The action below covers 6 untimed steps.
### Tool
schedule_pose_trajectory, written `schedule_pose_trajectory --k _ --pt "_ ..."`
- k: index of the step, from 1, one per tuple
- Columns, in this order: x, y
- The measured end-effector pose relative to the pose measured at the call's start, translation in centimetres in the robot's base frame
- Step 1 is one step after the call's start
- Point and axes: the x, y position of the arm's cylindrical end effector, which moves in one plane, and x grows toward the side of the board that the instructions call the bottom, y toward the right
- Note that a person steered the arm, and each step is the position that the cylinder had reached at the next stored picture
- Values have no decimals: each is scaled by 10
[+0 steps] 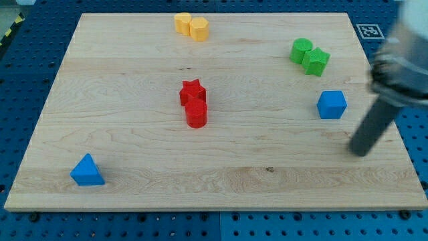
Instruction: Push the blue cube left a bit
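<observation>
The blue cube (pixel 332 104) sits on the wooden board (pixel 134 161) at the view's right, a little above mid-height. My tip (pixel 360 153) is on the board below and to the right of the cube, about a cube's width away and not touching it. The dark rod slants up to the right, where the arm is blurred.
A green cylinder (pixel 301 50) and a green star (pixel 315 61) lie together above the cube. A red star (pixel 192 92) and a red cylinder (pixel 196 114) touch at the centre. Two yellow blocks (pixel 191 26) are at the top. A blue triangle (pixel 87 171) is bottom left.
</observation>
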Motion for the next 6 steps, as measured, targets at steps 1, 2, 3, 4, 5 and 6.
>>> schedule_pose_trajectory --k 1,2,3,4,5,6 --pt "-53 60" --pt "-90 40" --pt "-80 -28" --pt "-52 -106" --pt "-46 -117" --pt "-65 -93"
